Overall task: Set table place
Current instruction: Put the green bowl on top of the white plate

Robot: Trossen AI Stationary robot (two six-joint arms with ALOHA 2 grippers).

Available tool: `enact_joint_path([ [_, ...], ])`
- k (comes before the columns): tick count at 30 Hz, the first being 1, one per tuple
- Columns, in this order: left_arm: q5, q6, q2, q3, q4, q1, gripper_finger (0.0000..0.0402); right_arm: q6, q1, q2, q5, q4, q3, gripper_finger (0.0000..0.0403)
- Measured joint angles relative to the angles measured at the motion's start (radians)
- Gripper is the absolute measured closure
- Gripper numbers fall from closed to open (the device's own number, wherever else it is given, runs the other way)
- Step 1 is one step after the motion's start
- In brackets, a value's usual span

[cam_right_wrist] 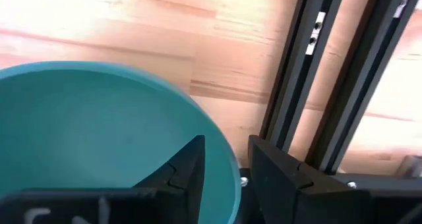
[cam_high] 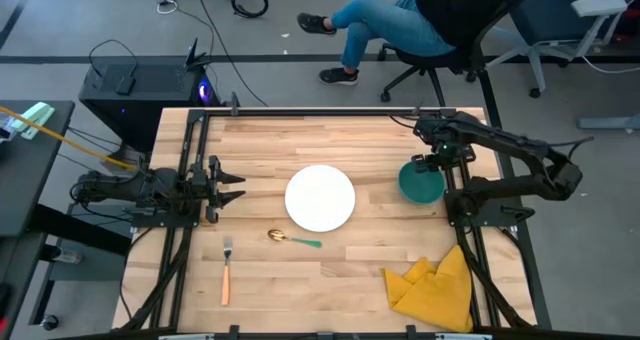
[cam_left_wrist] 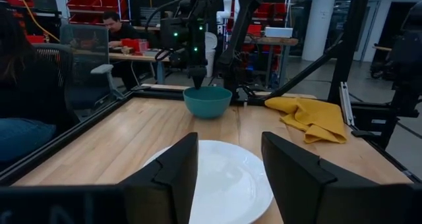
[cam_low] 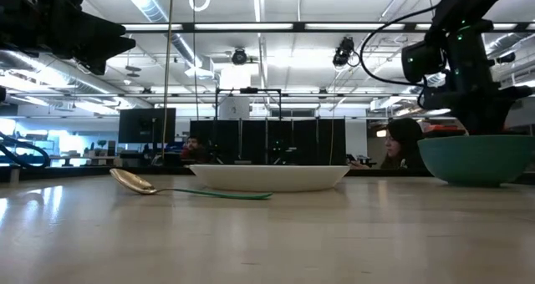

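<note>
On table (cam_high: 330,265), bowl (cam_right_wrist: 99,132) rim between right jaws.

Right hand (cam_high: 434,164) over teal bowl (cam_high: 420,183) rim, beside plate (cam_high: 320,198).

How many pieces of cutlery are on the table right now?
2. The fork lies near the table's front left. The spoon lies just in front of the plate. The yellow cloth could hide more.

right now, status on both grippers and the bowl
Right gripper straddling the round teal bowl's rim, grip unclear. Left gripper open, waiting at table's left side. Round white plate centre, nothing blocking.
</note>
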Motion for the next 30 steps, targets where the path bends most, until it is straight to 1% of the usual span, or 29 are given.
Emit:
enact_joint_path([
  [8,0.000,0.000,0.000,0.000,0.000,0.000,0.0224,-0.027,0.000,0.027,0.011,0.000,0.000,0.0279],
  [16,0.000,0.000,0.000,0.000,0.000,0.000,0.0227,-0.046,0.000,0.089,0.003,0.017,0.000,0.0281],
  [23,0.000,0.000,0.000,0.000,0.000,0.000,0.0224,-0.057,0.000,0.109,0.002,0.027,0.000,0.0284],
  [26,0.000,0.000,0.000,0.000,0.000,0.000,0.0226,-0.059,0.000,0.109,0.002,0.027,0.000,0.0297],
  [30,0.000,0.000,0.000,0.000,0.000,0.000,0.0227,-0.066,0.000,0.109,0.001,0.030,0.000,0.0334],
])
